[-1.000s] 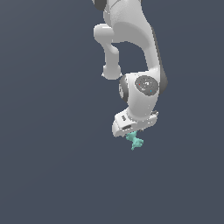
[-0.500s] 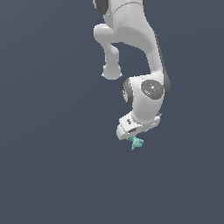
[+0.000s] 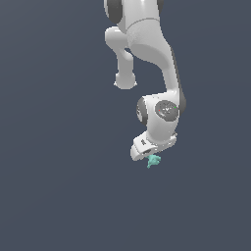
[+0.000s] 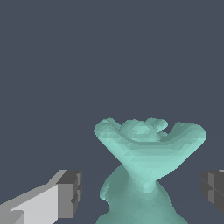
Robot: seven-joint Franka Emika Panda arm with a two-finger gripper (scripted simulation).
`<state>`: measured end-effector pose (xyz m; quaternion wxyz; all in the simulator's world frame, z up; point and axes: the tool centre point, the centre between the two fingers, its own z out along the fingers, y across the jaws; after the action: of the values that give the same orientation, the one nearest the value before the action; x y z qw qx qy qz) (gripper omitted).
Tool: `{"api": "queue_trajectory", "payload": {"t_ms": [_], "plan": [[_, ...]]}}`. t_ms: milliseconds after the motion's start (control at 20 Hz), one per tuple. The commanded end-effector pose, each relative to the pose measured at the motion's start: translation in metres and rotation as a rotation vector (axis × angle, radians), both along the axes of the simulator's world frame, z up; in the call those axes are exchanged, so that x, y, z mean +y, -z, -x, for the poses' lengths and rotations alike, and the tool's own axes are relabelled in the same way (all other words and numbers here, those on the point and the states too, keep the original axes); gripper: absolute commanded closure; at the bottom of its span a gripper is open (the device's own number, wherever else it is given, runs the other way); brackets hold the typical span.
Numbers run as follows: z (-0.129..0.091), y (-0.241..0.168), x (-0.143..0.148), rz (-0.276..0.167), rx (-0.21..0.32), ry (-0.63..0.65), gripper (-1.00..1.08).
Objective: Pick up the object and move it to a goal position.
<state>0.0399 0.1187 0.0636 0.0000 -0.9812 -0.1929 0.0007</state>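
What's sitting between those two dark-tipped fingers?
In the wrist view, the teal-green knobbly object sits between the fingers. Bare gaps show on both sides, so they do not touch it.

A bare simulated scene rather than any real room: a flat, uniform dark slate-blue backdrop fills both views, with no walls, furniture or floor edge. The smooth white jointed robot arm and the faceted, knobbly teal-green piece look computer-rendered, with plain shading and blocky polygon surfaces.
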Motion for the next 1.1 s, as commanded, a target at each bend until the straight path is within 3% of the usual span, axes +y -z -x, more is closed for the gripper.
{"api": "queue_trajectory", "payload": {"t_ms": [0,200,250,1050], "plan": [[0.000,0.008,0.000,0.000,-0.001,-0.001,-0.92],[-0.002,0.010,0.000,0.000,-0.001,-0.001,-0.92],[-0.002,0.010,0.000,0.000,-0.001,-0.001,1.08],[-0.004,-0.003,-0.001,0.000,-0.001,-0.001,1.08]]}}
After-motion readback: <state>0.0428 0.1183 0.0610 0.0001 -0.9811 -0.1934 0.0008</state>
